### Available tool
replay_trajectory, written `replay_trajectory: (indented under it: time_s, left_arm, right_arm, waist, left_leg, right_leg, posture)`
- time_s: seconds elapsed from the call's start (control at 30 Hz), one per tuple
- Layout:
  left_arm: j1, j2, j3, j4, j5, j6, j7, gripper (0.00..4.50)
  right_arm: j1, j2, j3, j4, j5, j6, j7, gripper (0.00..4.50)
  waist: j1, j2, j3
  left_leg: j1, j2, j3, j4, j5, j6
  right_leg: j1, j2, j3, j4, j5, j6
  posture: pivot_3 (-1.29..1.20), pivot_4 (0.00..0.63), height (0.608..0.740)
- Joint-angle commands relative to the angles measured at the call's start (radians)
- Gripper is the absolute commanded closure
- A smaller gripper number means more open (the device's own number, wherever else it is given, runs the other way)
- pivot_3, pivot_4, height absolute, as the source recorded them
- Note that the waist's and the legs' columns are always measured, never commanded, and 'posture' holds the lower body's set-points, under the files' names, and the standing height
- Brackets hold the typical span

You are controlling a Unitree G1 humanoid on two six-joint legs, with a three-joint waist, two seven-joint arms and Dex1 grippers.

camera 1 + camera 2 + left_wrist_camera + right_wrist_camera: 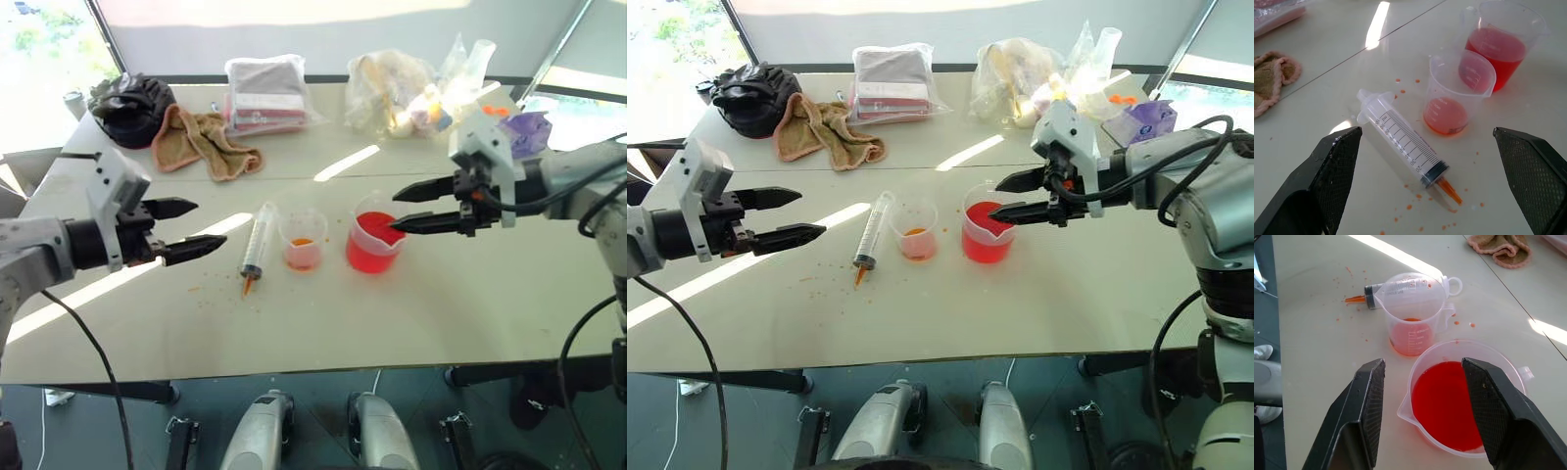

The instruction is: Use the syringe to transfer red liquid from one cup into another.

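While both arms reach inward above the counter, each end effector gapes empty. Left end effector faces the syringe; right end effector hangs over the spouted beaker.

A pale table carried a syringe, a small cup, a beaker, a towel, bags and orange spatter.
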Motion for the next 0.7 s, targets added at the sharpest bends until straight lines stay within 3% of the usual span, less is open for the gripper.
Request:
replay_trajectory:
  time_s: [0.03,0.7]
  left_arm:
    - [-0.027,-0.003,0.025,-0.017,-0.020,0.000,0.017,0.04]
    - [-0.013,0.003,0.025,-0.062,-0.060,0.033,0.080,0.04]
  right_arm:
    - [-0.028,0.017,0.002,-0.021,-0.005,-0.020,-0.009,1.91]
    - [-0.050,0.025,0.028,0.030,-0.034,-0.057,0.021,1.91]
  waist:
    - [0.000,0.000,0.000]
    - [0.000,0.000,0.000]
  left_leg:
    - [0.000,0.000,0.000,0.000,0.000,0.000]
    - [0.000,0.000,0.000,0.000,0.000,-0.001]
  right_leg:
    - [0.000,0.000,0.000,0.000,0.000,0.000]
    - [0.000,0.001,0.000,0.001,0.001,0.001]
  posture:
    - [0.00,0.150,0.740]
    - [0.00,0.150,0.740]
